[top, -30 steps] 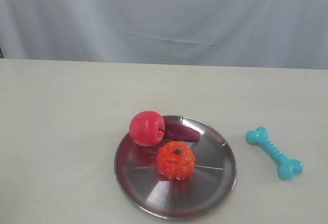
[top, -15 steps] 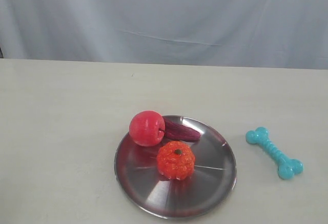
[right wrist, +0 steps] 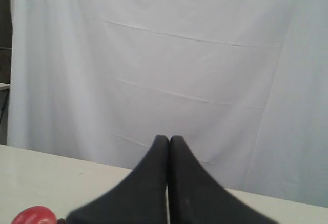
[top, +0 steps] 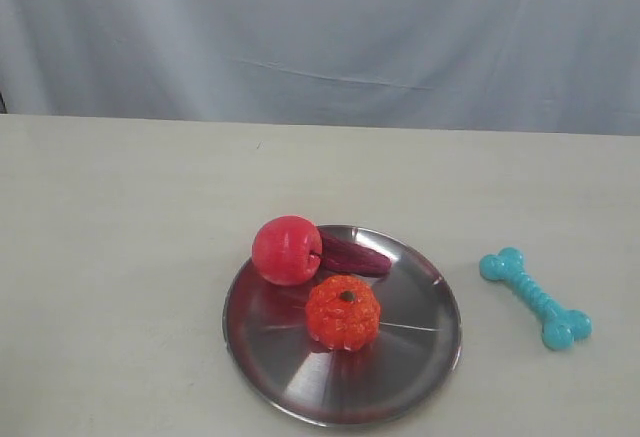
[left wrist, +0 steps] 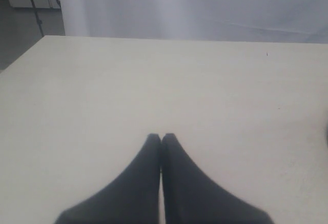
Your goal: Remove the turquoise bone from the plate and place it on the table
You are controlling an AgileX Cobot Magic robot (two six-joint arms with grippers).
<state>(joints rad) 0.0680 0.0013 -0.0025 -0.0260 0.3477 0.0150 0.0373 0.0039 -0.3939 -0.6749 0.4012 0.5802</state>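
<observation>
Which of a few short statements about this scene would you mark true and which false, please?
1. The turquoise bone lies on the table, off the plate. True.
2. The plate is empty. False: it holds a red apple, an orange pumpkin toy and a purple piece.
3. The left hand is shut. True.
4. The right hand grips the turquoise bone. False: it is shut on nothing.

The knobbed rubber bone toy [top: 535,298] is turquoise with a ribbed shaft. The round steel plate [top: 400,377] is silver, mirroring red and orange. The smooth round fruit toy [top: 286,249] is red; the bumpy pumpkin toy [top: 343,311] orange; the oblong toy [top: 354,256] dark purple. The matte tabletop [top: 120,257] is cream.
</observation>
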